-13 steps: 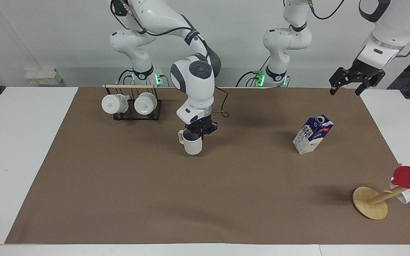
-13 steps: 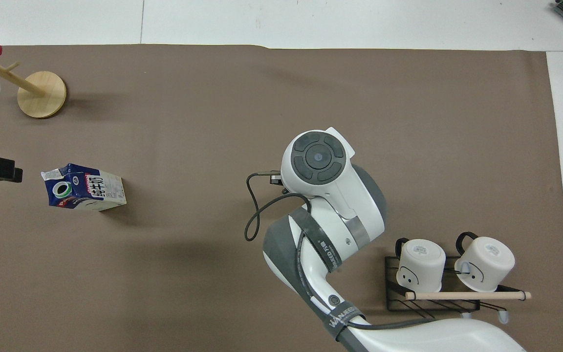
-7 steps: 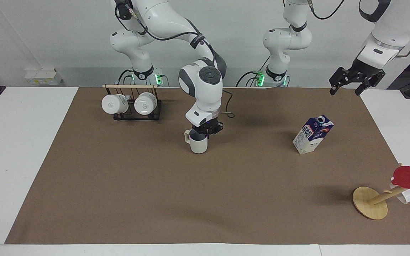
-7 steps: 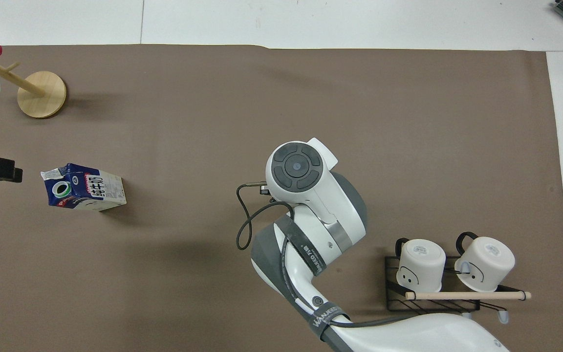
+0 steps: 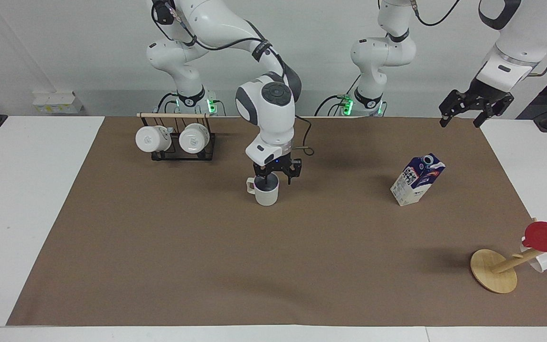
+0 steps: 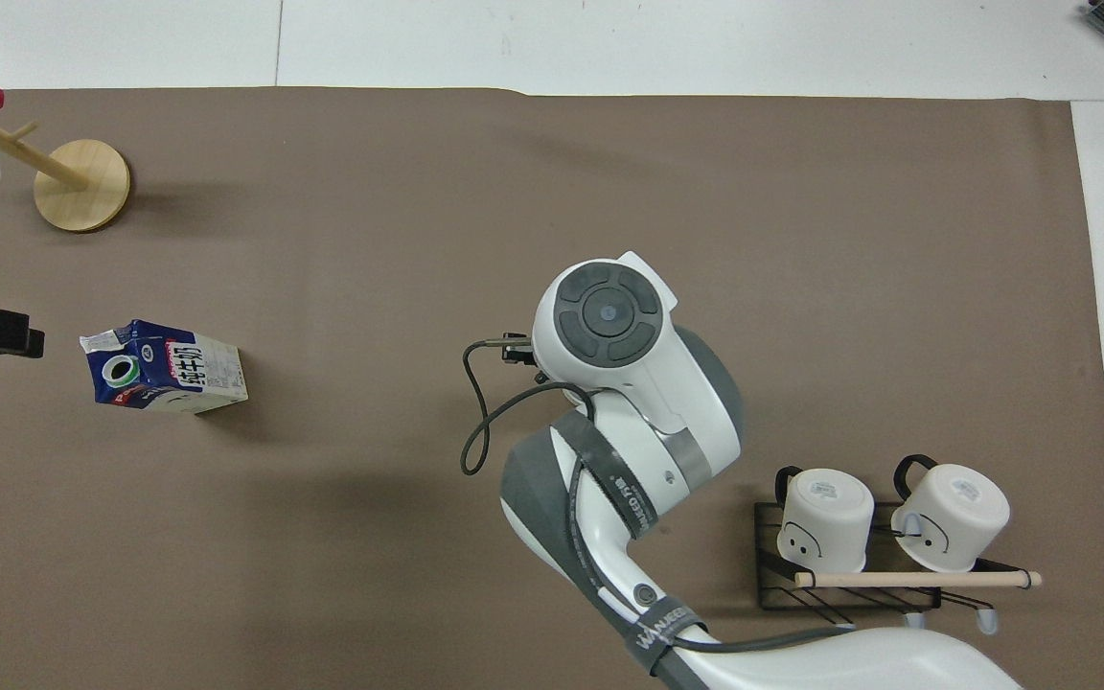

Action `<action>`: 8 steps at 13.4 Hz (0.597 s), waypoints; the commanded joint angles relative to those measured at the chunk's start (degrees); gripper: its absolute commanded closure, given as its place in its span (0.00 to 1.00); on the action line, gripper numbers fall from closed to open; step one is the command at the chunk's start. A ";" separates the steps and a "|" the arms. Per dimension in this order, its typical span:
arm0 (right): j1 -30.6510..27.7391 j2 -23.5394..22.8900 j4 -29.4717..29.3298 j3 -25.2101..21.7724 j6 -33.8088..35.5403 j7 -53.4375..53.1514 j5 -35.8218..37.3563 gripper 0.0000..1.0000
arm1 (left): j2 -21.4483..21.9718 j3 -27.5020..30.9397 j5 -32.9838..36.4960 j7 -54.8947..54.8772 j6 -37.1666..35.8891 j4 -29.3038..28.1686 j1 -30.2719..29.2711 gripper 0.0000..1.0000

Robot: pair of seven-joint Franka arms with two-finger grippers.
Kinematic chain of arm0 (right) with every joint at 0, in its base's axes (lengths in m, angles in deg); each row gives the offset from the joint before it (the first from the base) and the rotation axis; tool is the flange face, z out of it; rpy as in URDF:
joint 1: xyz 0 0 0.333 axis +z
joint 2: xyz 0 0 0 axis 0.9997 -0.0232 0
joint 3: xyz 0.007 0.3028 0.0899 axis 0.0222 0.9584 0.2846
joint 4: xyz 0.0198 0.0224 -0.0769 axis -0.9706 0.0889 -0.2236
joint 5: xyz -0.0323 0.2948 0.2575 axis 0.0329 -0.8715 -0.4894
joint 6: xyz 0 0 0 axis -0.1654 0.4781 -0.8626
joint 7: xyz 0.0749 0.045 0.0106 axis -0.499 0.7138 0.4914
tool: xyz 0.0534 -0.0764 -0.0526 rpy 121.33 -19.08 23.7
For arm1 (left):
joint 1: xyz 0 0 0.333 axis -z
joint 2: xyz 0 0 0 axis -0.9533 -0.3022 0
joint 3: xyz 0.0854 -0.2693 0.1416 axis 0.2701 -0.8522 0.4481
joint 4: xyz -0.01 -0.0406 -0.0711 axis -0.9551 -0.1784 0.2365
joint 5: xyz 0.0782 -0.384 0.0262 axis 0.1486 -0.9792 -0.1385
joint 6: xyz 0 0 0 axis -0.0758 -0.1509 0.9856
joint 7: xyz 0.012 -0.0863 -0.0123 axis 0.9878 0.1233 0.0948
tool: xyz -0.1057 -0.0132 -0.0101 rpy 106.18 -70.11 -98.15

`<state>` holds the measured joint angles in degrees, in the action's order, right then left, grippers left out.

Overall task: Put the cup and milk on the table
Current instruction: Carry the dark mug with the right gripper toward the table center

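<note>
Since the earlier frame, the right tool [image 5: 276,176] has spread its fingers wide and let go of the cup [image 5: 266,190], which stands upright on the mat [image 5: 159,247] near the middle of the counter [image 5: 31,190]. One finger hangs over the cup's mouth, the other just beside its wall. To finish the release cleanly, the tool should lift straight up, so that neither finger drags the rim or tips the cup. Milk [image 5: 417,180] stands on the mat toward the left arm's end, leaning in this view. Left tool [image 5: 460,113] waits open above that end's mat edge.
</note>
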<state>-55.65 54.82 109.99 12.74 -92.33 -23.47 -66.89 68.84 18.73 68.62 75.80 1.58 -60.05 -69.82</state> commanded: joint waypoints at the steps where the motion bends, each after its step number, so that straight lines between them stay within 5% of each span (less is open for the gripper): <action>1: -4.54 6.50 1.52 0.31 3.38 1.17 -1.46 0.00 | 0.25 -0.67 0.82 0.38 -1.19 0.61 -0.74 0.00; 8: -20.61 20.56 5.55 0.31 11.65 10.10 -1.20 0.00 | 0.25 -0.67 0.74 0.38 -1.19 0.61 -0.74 0.00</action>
<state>-71.20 69.94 110.95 12.29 -81.45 -18.63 -67.07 68.84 18.73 68.62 75.80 1.56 -60.05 -69.82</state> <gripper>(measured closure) 0.000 0.000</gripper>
